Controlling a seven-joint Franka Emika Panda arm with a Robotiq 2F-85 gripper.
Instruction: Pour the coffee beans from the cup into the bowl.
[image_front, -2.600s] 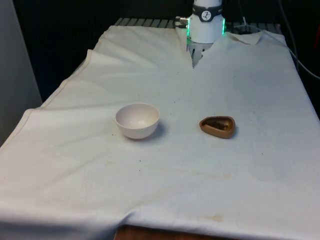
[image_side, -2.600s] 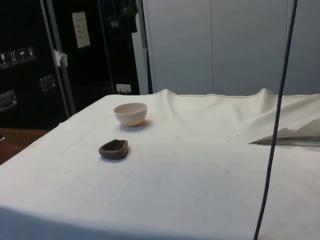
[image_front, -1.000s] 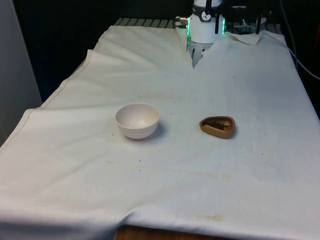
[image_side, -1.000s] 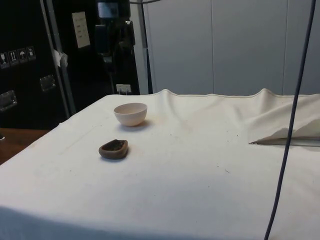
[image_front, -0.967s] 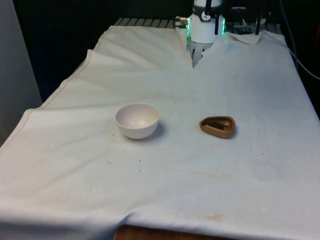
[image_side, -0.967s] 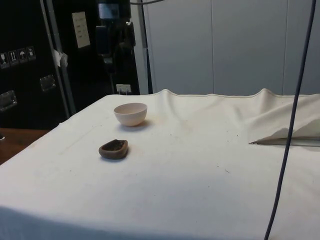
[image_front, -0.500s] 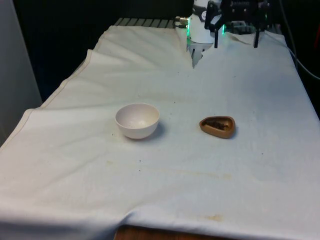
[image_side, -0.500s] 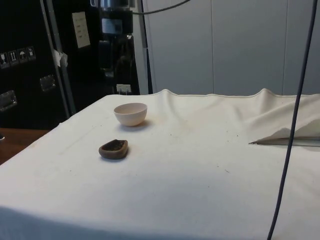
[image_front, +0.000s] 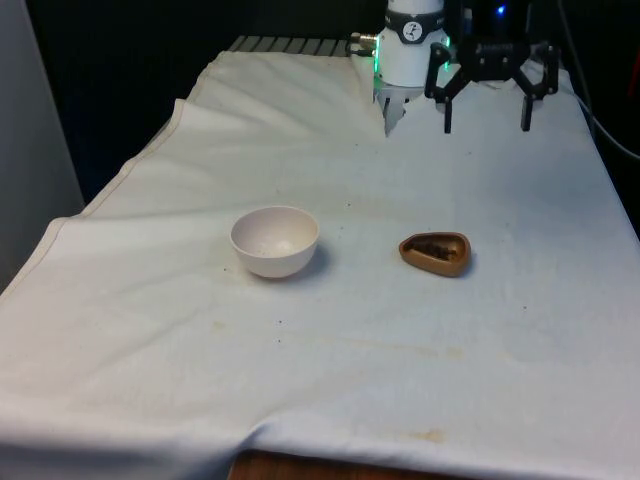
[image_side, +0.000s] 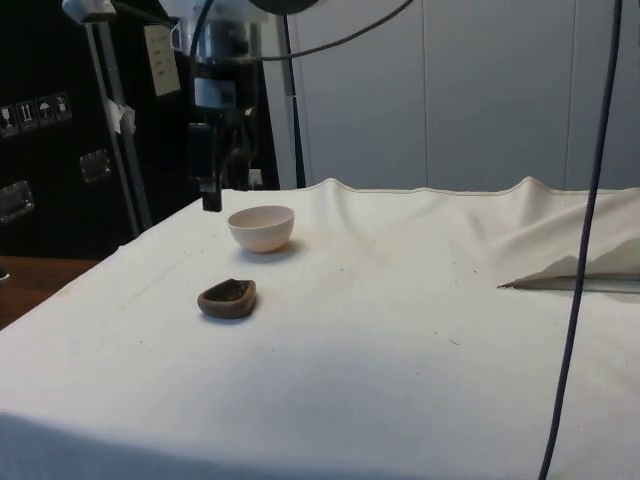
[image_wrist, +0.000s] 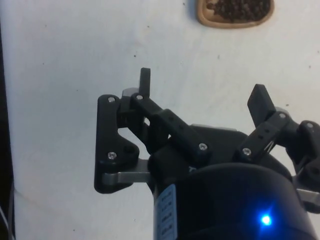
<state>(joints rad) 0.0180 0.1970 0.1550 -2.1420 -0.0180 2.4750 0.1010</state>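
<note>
A: Tool (image_front: 485, 115) position and state?
B: Raised above the far tabletop (image_front: 520, 330), fingers (image_wrist: 144, 79) spread wide, holding nothing.
A: Cup (image_front: 436, 252)?
B: Brown, beans inside, standing on the cloth well apart from the tool, towards the front view's right.
A: Bowl (image_front: 274, 240)?
B: White, near the cup, on its left in the front view.

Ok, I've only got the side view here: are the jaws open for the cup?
Observer: Yes. In the front view the jaws are spread wide, hanging above the cloth on the far side of the cup, touching nothing.
Operator: Is there anything in the bowl?
Observer: The front view looks into the bowl, and it appears empty.
Operator: And the cup?
Observer: The wrist view shows coffee beans covering its inside.
</note>
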